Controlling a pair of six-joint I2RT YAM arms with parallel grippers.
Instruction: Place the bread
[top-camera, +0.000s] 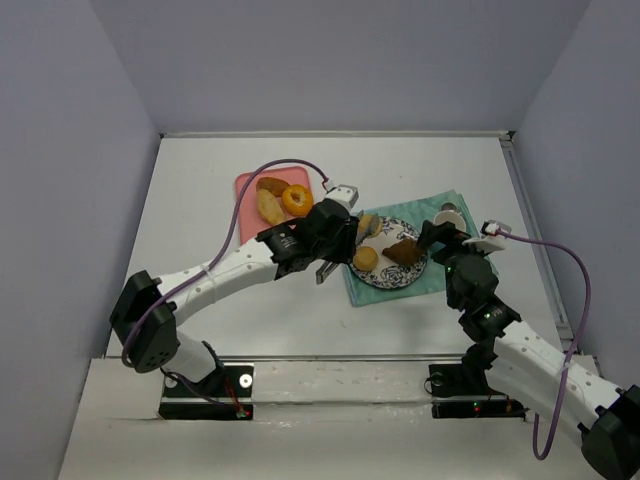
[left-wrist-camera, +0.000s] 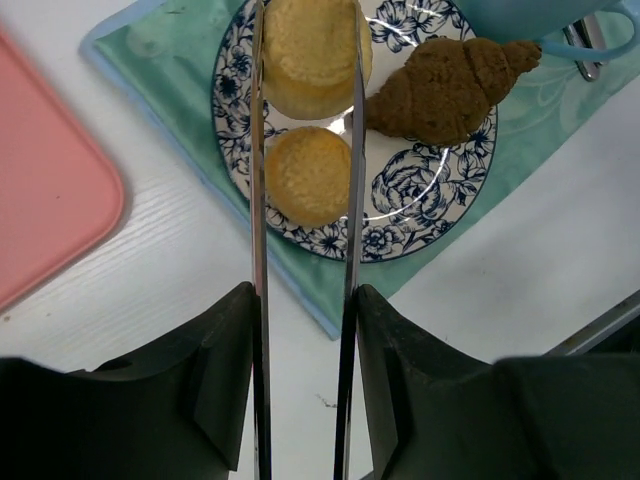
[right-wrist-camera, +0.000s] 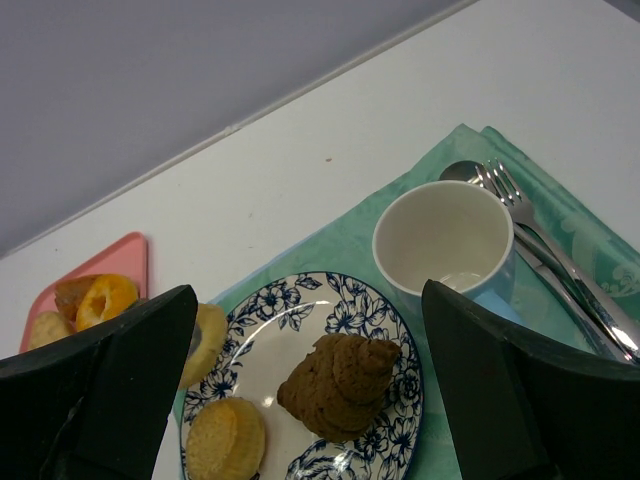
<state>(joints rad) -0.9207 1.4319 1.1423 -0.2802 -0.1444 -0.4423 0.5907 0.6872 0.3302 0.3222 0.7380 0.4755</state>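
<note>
We gripped the round bun in our narrowed left pincer at the plate's eleven o'clock, its free spot.

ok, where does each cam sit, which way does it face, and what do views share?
Top external: above and behind the bases, looking down on the white table; both arms show, left gripper and right gripper at the blue floral plate.
Left wrist: slanting down along its thin metal fingers, which flank a round yellow bun.
Right wrist: slanting forward to the far wall; dark fingers frame the brown spiral pastry.
Shared: all three see the plate, the brown spiral pastry and the pink tray.
</note>
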